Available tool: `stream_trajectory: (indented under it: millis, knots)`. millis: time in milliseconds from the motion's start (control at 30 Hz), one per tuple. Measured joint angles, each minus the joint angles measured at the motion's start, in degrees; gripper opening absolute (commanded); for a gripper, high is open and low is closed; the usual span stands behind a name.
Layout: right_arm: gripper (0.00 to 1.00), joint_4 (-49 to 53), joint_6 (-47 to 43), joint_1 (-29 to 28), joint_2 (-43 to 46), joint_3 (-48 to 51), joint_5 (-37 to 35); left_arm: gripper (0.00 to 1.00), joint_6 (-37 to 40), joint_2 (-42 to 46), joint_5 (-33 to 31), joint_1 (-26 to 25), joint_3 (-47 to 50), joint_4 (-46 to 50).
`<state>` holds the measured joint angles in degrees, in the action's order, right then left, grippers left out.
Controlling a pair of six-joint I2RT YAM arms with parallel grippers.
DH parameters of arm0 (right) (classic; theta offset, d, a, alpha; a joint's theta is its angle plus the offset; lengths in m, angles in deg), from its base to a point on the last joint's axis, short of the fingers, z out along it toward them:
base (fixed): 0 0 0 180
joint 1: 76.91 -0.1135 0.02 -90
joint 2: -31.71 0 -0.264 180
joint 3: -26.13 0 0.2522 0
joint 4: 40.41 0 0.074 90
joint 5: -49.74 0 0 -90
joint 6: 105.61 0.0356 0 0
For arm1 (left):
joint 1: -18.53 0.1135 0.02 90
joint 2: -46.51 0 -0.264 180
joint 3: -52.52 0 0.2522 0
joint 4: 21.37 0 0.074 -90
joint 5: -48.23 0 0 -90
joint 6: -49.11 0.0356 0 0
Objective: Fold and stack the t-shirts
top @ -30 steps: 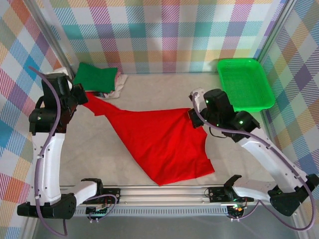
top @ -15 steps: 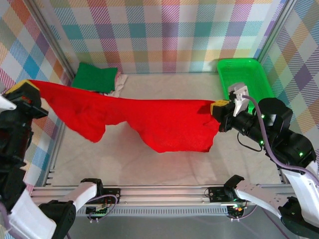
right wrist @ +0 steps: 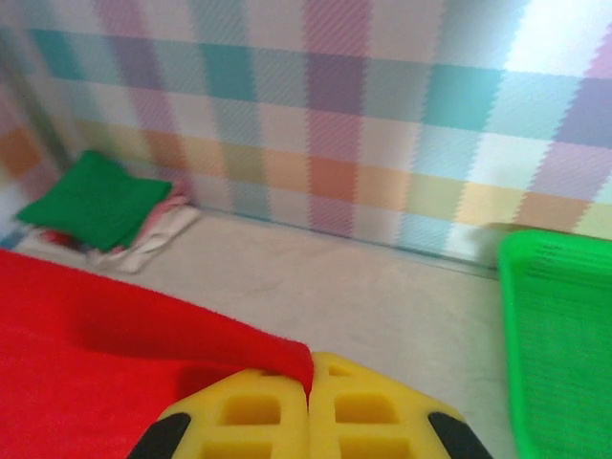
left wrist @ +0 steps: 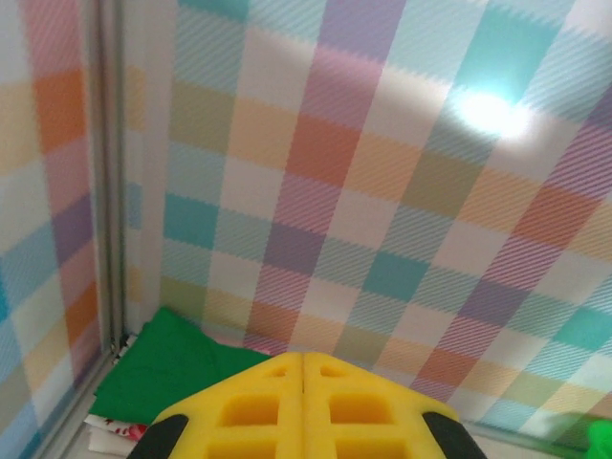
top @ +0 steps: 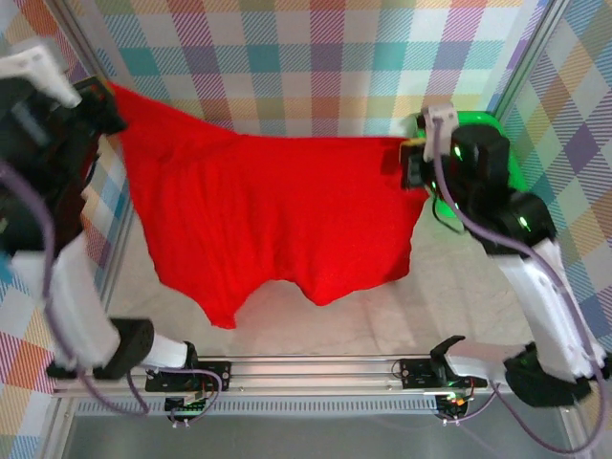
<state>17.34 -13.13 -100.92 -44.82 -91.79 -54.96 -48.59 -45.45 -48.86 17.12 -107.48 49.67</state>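
I hold the red t-shirt (top: 268,220) stretched in the air above the table (top: 459,287), left hand (top: 107,100) and right hand (top: 413,158) each clamped on a top corner. Risk: a thin pinch slips, cloth collapses crumpled

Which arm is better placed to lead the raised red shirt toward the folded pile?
Left, likely: the left gripper, shut on the red shirt, hangs near the folded green shirt; the right gripper is much farther off.

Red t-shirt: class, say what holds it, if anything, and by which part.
Both hands hold the red t-shirt spread in the air: left hand pinching its upper left corner, right hand its upper right corner.
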Motion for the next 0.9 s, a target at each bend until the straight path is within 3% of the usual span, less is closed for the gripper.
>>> stream_trajectory:
  millis: [233,267,333,367,400,467,567,633,733,900]
  knots:
    - [0.01,-6.19,0.72,8.76,-26.27,-8.2,3.89,0.0,1.53,-28.59,3.72,-0.9,-5.95,-6.84]
    - [0.09,-6.34,1.09,9.51,-30.6,-10.82,4.37,0.0,1.77,-33.79,3.91,-1.2,-8.94,-7.41]
    - [0.41,-6.6,2.03,10.82,-39.87,-17.79,5.22,0.03,2.51,-42.75,4.07,-2.14,-13.05,-9.27]
    - [0.54,-5.81,2.27,11.37,-44.83,-22.67,5.4,0.29,2.84,-46.42,4.04,-2.73,-13.84,-10.4]
    - [0.58,-4.74,2.64,11.76,-49.51,-28.0,5.77,0.52,3.23,-49.4,3.98,-3.41,-14.01,-11.3]
    - [0.61,-1.62,3.06,12.13,-58.75,-41.29,6.47,0.75,3.32,-53.35,3.93,-4.46,-14.01,-12.13]
    - [0.66,2.64,3.39,12.72,-66.6,-56.33,8.15,0.82,3.76,-55.01,3.93,-5.42,-13.99,-12.13]
    - [0.68,4.68,3.98,12.74,-65.48,-57.31,9.31,0.84,4.09,-53.27,3.48,-5.95,-14.01,-12.02]
    - [0.68,3.41,4.17,11.98,-55.01,-44.15,10.86,0.81,4.07,-45.0,2.49,-6.12,-8.33,-10.6]
    - [0.63,-11.87,6.58,7.65,-23.26,3.37,14.23,0.8,2.05,-8.17,1.29,-7.72,39.95,-21.64]
